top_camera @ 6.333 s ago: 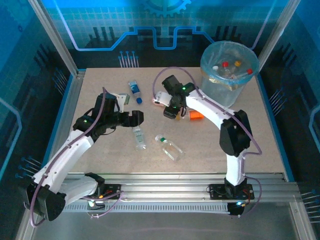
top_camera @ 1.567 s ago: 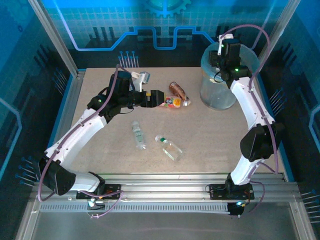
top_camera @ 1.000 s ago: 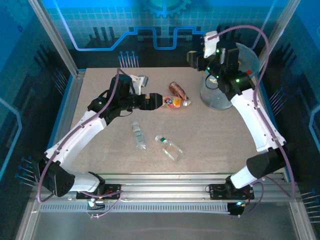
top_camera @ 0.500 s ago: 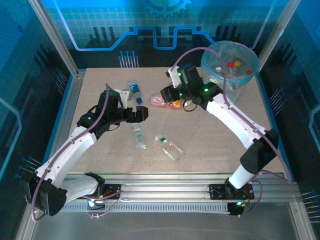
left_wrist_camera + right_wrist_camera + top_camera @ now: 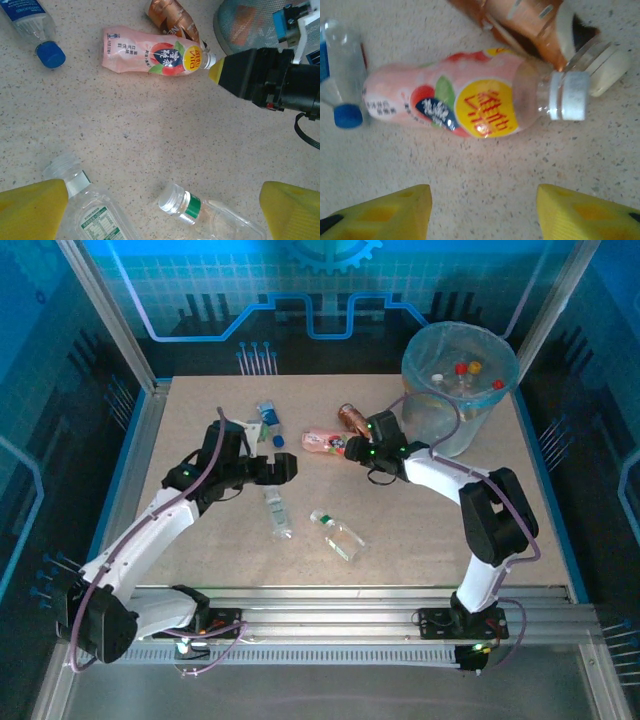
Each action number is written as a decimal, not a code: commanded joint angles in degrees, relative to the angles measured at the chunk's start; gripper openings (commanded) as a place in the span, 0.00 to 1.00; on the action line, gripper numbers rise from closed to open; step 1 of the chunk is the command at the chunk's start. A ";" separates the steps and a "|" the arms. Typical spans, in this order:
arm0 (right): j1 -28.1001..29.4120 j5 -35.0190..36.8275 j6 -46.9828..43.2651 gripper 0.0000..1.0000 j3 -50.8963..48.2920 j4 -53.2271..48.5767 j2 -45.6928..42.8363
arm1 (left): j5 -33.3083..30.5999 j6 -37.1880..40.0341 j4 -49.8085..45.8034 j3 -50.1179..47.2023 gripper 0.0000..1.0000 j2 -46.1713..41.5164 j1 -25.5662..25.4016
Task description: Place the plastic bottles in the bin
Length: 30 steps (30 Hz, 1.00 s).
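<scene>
The pink-labelled bottle (image 5: 455,95) lay on its side just ahead of my right pincer (image 5: 482,195), crosswise to my fingers, its white cap off to my right. My jaws stood partly apart with nothing between them and had not yet reached the bottle. Beyond it a brown bottle (image 5: 520,20) lay against its neck end, and a blue-capped bottle (image 5: 340,75) sat at its other end, to my left. The bin (image 5: 440,430), with several bottles already inside, stood behind and to the right of that pincer.

I judged this to be the reach for the next pickup. The move ahead called for lowering over the pink bottle's middle, straddling its width and closing without catching the brown one.

My left pincer (image 5: 162,205) hung wide open and empty, with two clear bottles (image 5: 95,215) lying just under it.
</scene>
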 commanded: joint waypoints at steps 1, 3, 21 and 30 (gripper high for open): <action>-1.40 0.19 7.51 0.57 -1.43 9.52 1.60 | 0.53 1.32 1.38 0.77 0.99 1.22 0.52; -2.29 0.36 8.95 0.56 -2.37 11.14 2.02 | 0.67 1.41 1.58 0.95 0.99 1.76 0.52; -6.20 2.20 15.30 0.58 -6.15 18.52 6.44 | 1.65 1.38 1.29 2.10 0.99 3.77 0.96; -6.56 2.56 16.14 0.61 -6.23 19.32 8.03 | 1.58 1.51 1.05 1.83 0.99 3.61 1.22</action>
